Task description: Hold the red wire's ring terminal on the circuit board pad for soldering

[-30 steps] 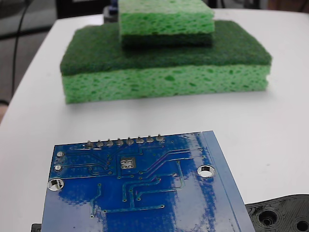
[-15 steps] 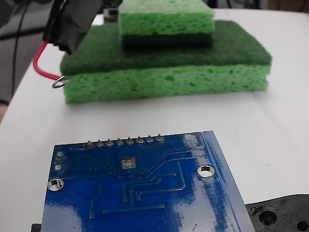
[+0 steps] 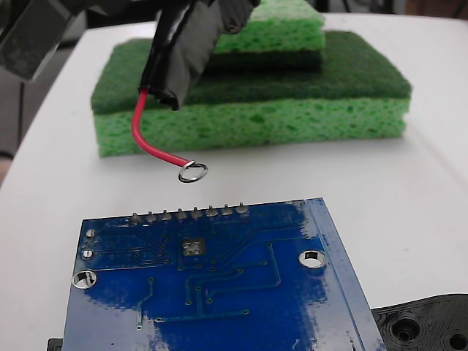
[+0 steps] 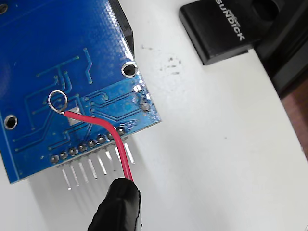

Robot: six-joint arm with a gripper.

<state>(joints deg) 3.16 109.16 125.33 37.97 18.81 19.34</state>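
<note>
The red wire [image 3: 146, 139] curves down from a black sleeve [image 3: 175, 62] that my gripper [image 3: 212, 9] holds at the top edge of the fixed view; the fingers are mostly cut off. Its ring terminal [image 3: 193, 172] hangs in the air just beyond the circuit board's [image 3: 219, 292] pin row [image 3: 189, 214], apart from the pad [image 3: 193, 247]. In the wrist view the ring terminal [image 4: 57, 100] lies over the blue circuit board [image 4: 57, 48], just up-left of the pad [image 4: 73, 121], which the red wire [image 4: 103, 127] partly crosses. Contact with the board cannot be told.
Two stacked green sponges [image 3: 248, 110] stand behind the board on the white table [image 3: 424, 205]. A black perforated part [image 3: 424, 325] lies at the lower right. The wrist view shows a black lettered block [image 4: 219, 29] beside the board.
One second ago no gripper or wire was in view. It came in from the upper left and has moved right and down, bringing the ring close to the board's pin row.
</note>
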